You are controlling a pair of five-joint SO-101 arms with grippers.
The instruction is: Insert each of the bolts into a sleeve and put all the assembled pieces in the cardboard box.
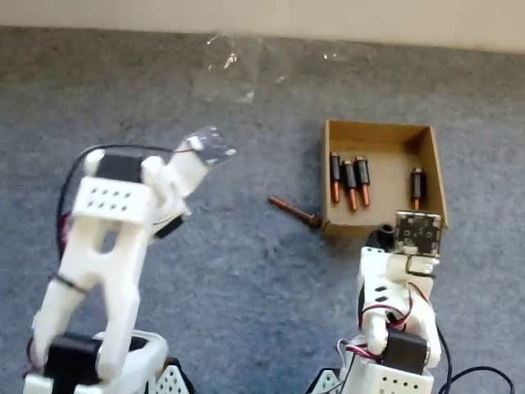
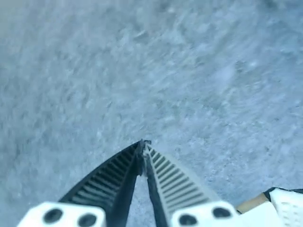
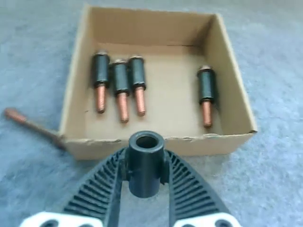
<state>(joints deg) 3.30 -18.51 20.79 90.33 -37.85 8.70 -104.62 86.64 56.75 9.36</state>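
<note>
— Where is the cardboard box [image 1: 353,223] found?

— It is seen right of centre in the high view, set on the grey table [image 1: 246,287]. Four assembled pieces [image 1: 349,180] are counted inside. Three are laid side by side in the box's left half. The fourth piece [image 1: 417,187] is laid apart, near the right wall. Their copper ends are all pointed toward the lower edge of the frame.

— And the loose bolt [image 1: 293,210]?

— It is found on the table just outside the box's left wall, laid at a slant. Its lower end is brought up against the box's lower left corner, though actual contact cannot be settled.

— How is the right claw [image 3: 146,161] held?

— It is closed on a black sleeve [image 3: 146,177]. The sleeve is kept upright, with its open bore turned toward the wrist camera. In the high view it is placed just below the box's front wall.

— And the left claw [image 2: 143,144]?

— Its tips are pressed together and nothing is gripped between them. In the high view it is seen upper left of centre, over the table and well apart from the box.

— Is anything else noted?

— Something clear and crinkled, perhaps a plastic bag [image 1: 238,57], is made out near the top edge.
</note>
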